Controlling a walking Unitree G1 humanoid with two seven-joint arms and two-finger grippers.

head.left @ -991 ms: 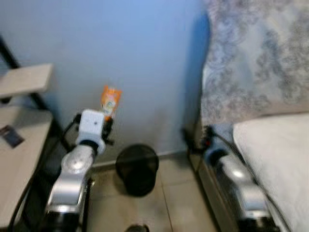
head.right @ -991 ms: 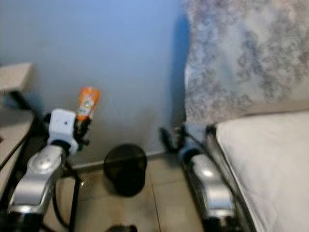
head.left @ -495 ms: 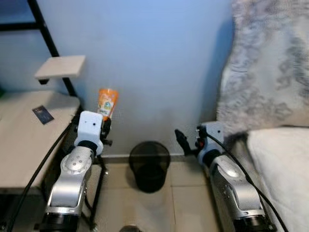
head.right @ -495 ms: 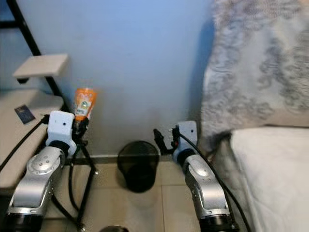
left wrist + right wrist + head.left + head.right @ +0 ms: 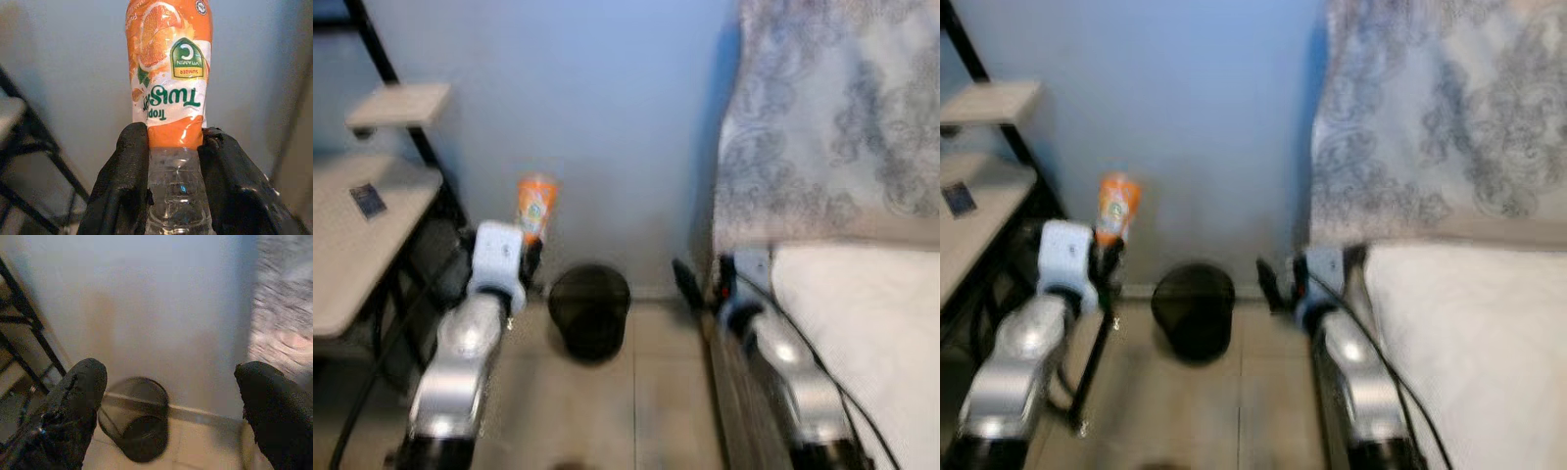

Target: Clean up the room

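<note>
Orange-labelled plastic bottle: gripped by the left pincer. Both black fingers press on the clear section just below the label, one on each side. The label text reads inverted in the left wrist view. In the head views the bottle stands up out of the pincer at about 1 o'clock from the white wrist housing, in front of the blue wall.

Right pincer: open, fingers spread wide and holding nothing. In the right wrist view the bin appears between the two fingers, on the floor beyond them. In the head views this pincer is held low, just beside the edge of the bed, pointing toward the wall.

Bin: black, round, open-topped. It stands on the tiled floor against the base of the wall, between the two arms. It lies at about 4 o'clock from the bottle and is lower than it; bottle and bin are apart.

Desk: pale top on a black frame, at 9 o'clock from the left arm. A small dark card lies on it. A small pale shelf is fixed above it on the frame.

Bed: white mattress at 3 o'clock, with a grey patterned cloth hanging above it against the wall.

Both head views are slightly blurred.
</note>
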